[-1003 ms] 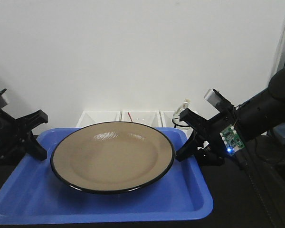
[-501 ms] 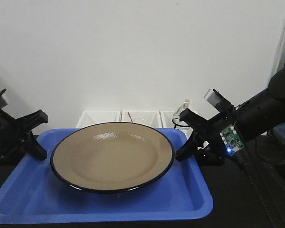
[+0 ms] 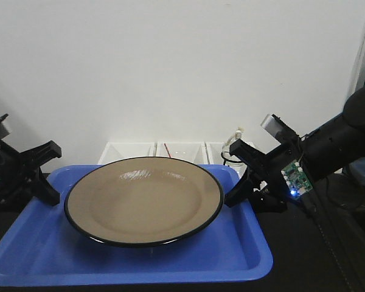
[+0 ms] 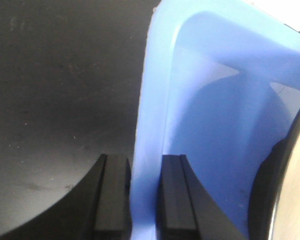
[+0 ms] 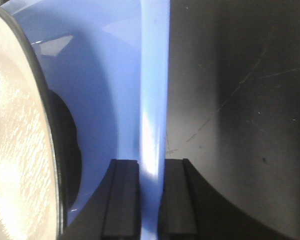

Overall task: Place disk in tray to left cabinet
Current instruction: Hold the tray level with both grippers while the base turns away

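The tan disk (image 3: 144, 199) with its thin black rim lies in the blue tray (image 3: 243, 249) and fills most of it. My left gripper (image 3: 52, 174) is shut on the tray's left rim, and my right gripper (image 3: 236, 175) is shut on the right rim. In the left wrist view the gripper (image 4: 144, 196) pinches the blue rim (image 4: 155, 100), with the disk's edge (image 4: 296, 175) at the far right. The right wrist view shows the right gripper (image 5: 150, 200) clamped on the rim (image 5: 152, 75), the disk (image 5: 15, 125) to its left. The left cabinet is out of view.
Several white bins (image 3: 164, 151) stand right behind the tray against a white wall. A small clear object (image 3: 232, 152) sits by the right gripper. The surface under the tray (image 4: 55, 90) is dark, and dark equipment (image 3: 353, 182) stands at the right.
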